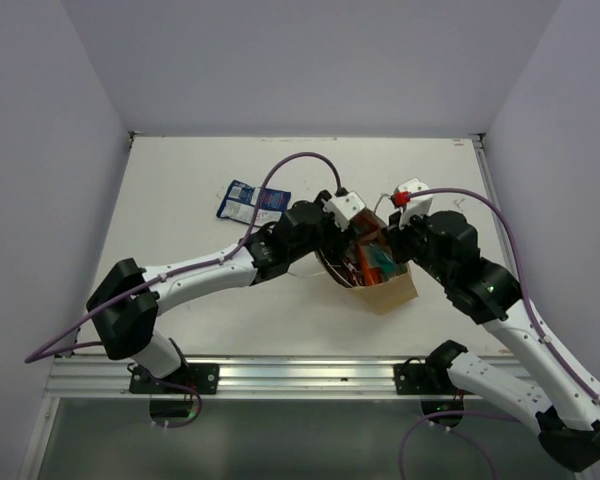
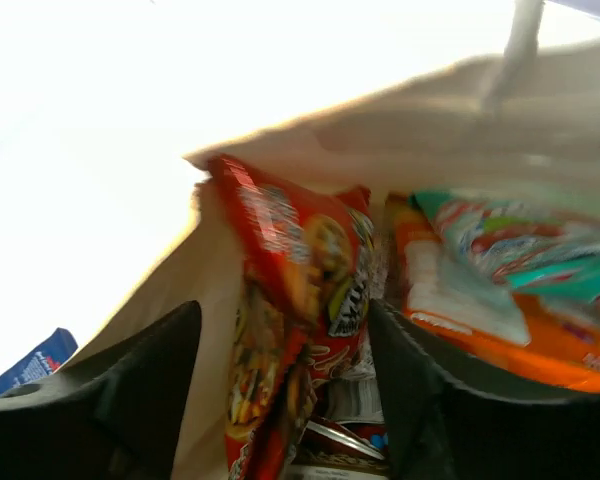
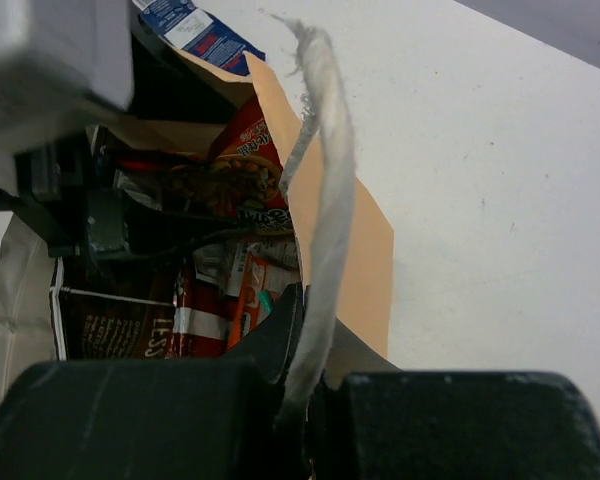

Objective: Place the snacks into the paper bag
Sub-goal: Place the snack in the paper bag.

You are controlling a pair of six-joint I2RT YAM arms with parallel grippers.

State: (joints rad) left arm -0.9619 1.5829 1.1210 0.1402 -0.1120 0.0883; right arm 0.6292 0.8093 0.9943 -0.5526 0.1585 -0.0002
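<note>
The tan paper bag (image 1: 392,290) stands mid-table with its mouth facing up; it also shows in the left wrist view (image 2: 400,140) and the right wrist view (image 3: 365,250). Inside are a red packet (image 2: 290,290), a teal-green packet (image 2: 520,250), an orange packet (image 2: 480,325) and a dark brown packet (image 3: 110,325). My left gripper (image 2: 283,320) is open inside the bag's mouth, its fingers either side of the red packet. My right gripper (image 3: 315,340) is shut on the bag's rim and white cord handle (image 3: 325,180), holding the mouth up. A blue-white packet (image 1: 253,201) lies on the table outside the bag.
The white table (image 1: 180,190) is walled at the back and on both sides. The blue-white packet lies left of and beyond the bag, close to my left forearm (image 1: 200,270). An aluminium rail (image 1: 300,375) runs along the near edge.
</note>
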